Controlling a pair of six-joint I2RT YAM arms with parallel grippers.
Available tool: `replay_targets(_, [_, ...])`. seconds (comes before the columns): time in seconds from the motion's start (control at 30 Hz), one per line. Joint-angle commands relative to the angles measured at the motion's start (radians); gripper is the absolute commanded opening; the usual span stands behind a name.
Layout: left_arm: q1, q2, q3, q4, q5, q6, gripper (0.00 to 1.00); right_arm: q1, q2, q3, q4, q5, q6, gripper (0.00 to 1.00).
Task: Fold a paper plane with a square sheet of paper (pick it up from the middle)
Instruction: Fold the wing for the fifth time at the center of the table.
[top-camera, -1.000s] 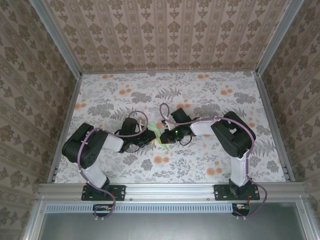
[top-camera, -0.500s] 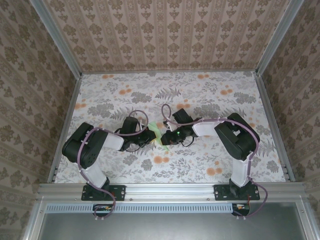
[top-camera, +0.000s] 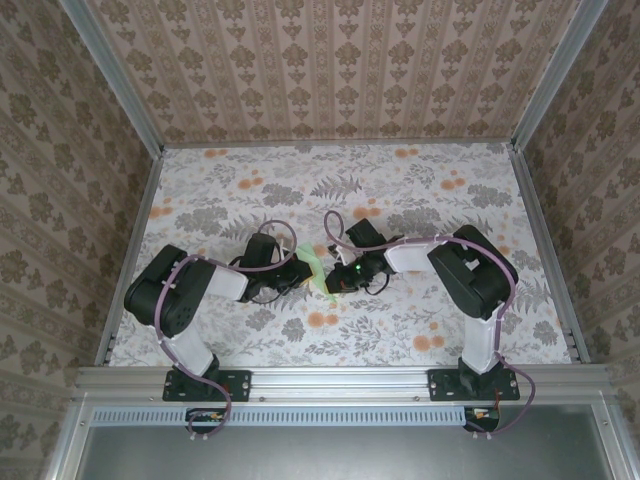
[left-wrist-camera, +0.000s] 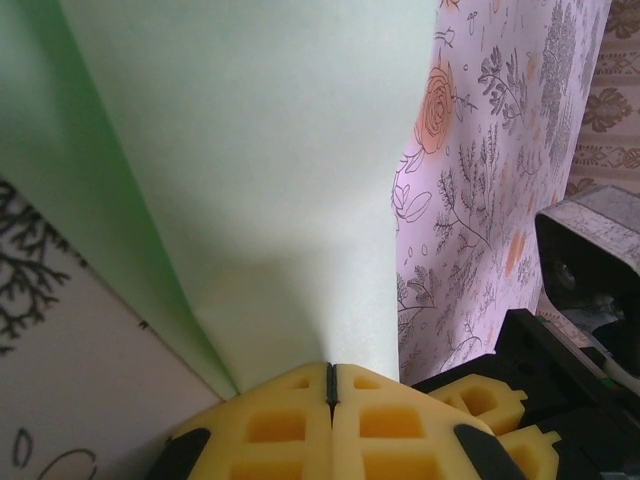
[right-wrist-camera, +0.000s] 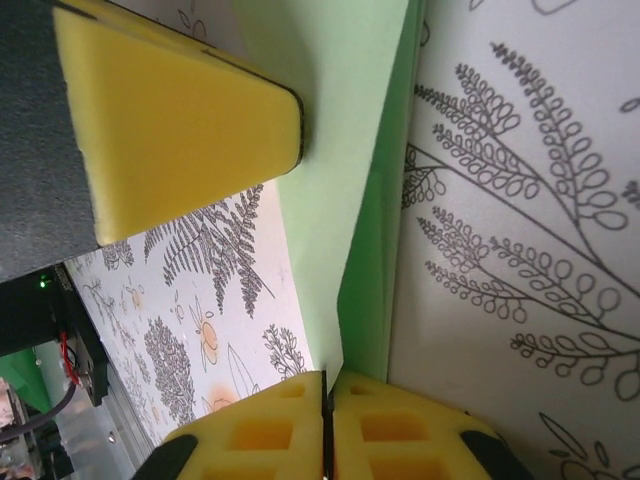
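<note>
No writing, label, brand or number can be read: the square sheet of paper (left-wrist-camera: 250, 150) is blank, the table (top-camera: 400, 190) cloth bears only flowers.

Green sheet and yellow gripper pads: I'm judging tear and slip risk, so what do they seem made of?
Green sheet: thin paper, matte and unmarked. It bends in a soft curve and holds a sharp fold edge. Yellow pads: probably moulded foam or soft rubber, matte, with square recesses cast into the face. The look leaves open which of the two it is.
</note>
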Motion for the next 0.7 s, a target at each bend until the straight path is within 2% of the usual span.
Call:
replay_targets(0.0, [-0.006,0.02,-0.015,-0.097,-0.066,0.031,0.04,-0.001,0.013,0.013,-0.074,0.026,-0.003,0.14])
replay_targets(0.2, [-0.004,0.02,-0.015,-0.099,-0.069,0.034,0.04,-0.001,-0.072,0.001,-0.124,0.045,-0.018,0.2])
replay_targets(0.43, [-0.004,0.022,-0.015,-0.103,-0.073,0.035,0.04,0.011,-0.054,-0.02,-0.141,0.06,-0.033,0.12])
replay_targets(0.67, [-0.005,0.022,-0.017,-0.103,-0.075,0.034,0.04,0.019,-0.012,-0.002,-0.155,0.101,-0.031,0.12])
